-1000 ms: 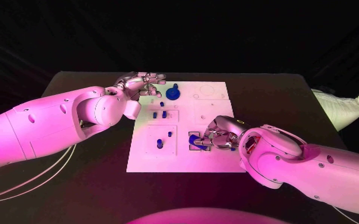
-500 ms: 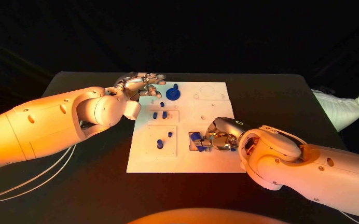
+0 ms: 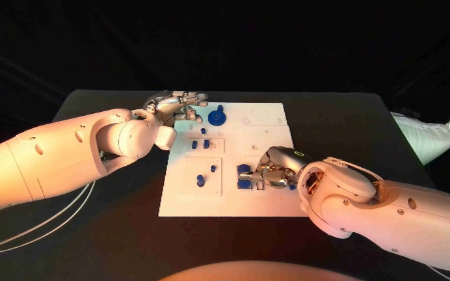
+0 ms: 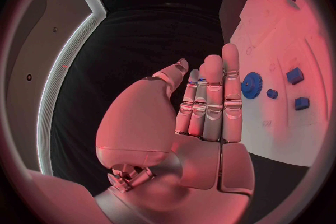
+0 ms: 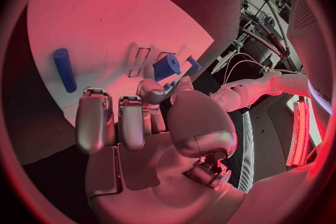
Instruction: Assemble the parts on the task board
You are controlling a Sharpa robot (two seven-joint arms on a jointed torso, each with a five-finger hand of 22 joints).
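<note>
Right hand point(image 3: 265, 177) now slightly nearer, fingers curled at blue part point(image 3: 244, 169); grip unclear.

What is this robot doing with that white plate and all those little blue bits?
It is putting small blue parts together on the white task board. The right robot hand is down on the board's near half, its fingers at a chunky blue part, though whether it actually grips it is hard to tell. The left robot hand rests at the far left corner with fingers straight, holding nothing, beside a blue gear. Other blue pegs sit on the board.
</note>
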